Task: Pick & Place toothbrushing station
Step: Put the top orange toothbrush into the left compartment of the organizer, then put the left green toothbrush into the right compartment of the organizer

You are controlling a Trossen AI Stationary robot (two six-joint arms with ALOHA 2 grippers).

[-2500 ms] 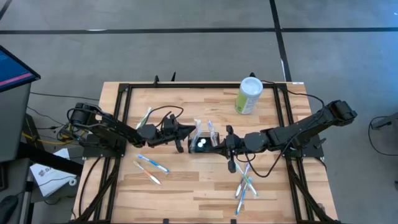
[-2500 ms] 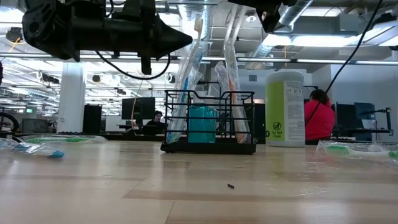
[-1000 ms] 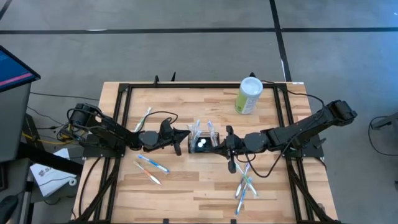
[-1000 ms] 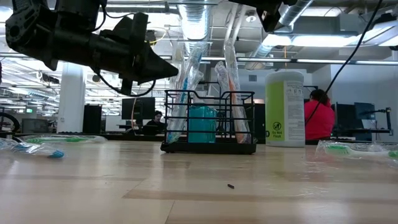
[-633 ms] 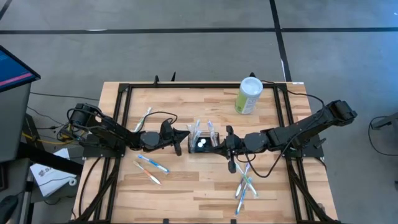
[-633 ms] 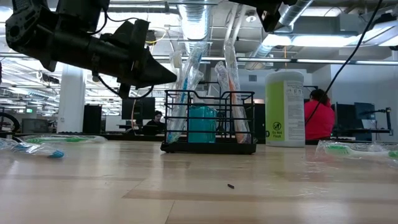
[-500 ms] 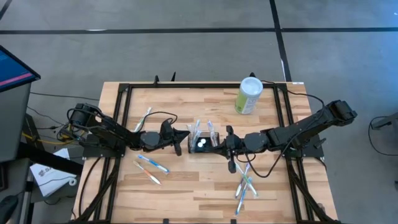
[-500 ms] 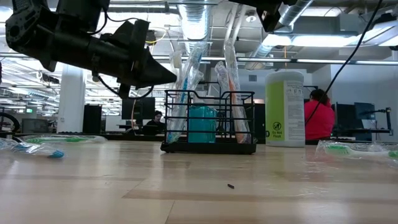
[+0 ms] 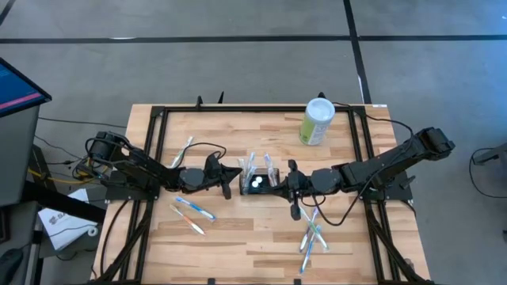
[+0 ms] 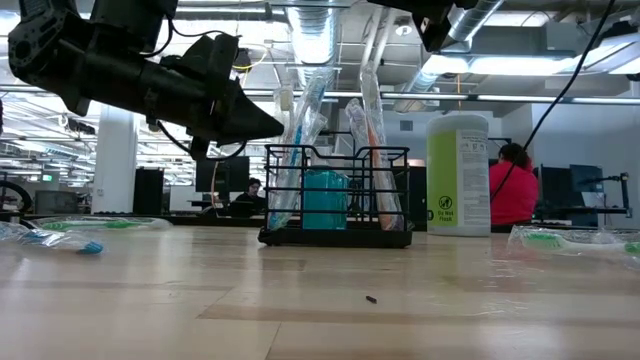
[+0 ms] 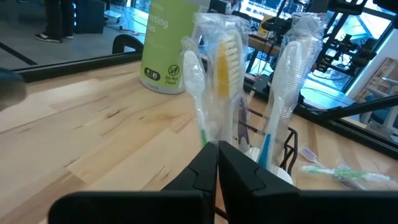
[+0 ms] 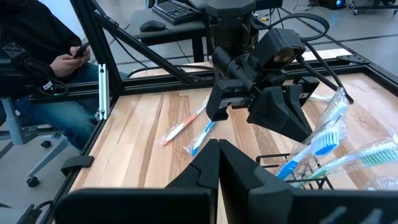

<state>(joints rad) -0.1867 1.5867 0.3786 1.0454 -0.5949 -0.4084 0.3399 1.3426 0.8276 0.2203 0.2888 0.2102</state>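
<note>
Right now the wire caddy [image 9: 259, 182] stands near the middle of the table [image 9: 238, 237], wrapped toothbrushes [image 10: 372, 100] upright inside it. My left gripper [image 9: 236, 172] hangs just beside the caddy, fingers pressed together and empty (tips below the wrapped brush heads). My right gripper [image 9: 279, 187] sits at the caddy's opposite side, fingers also closed on nothing. Behind the caddy stands a green canister [image 9: 318, 121]; loose wrapped toothbrushes [image 9: 192, 210] lie in front.

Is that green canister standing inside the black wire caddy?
No, the green canister stands by itself near the table's far edge, apart from the caddy at the middle.
</note>
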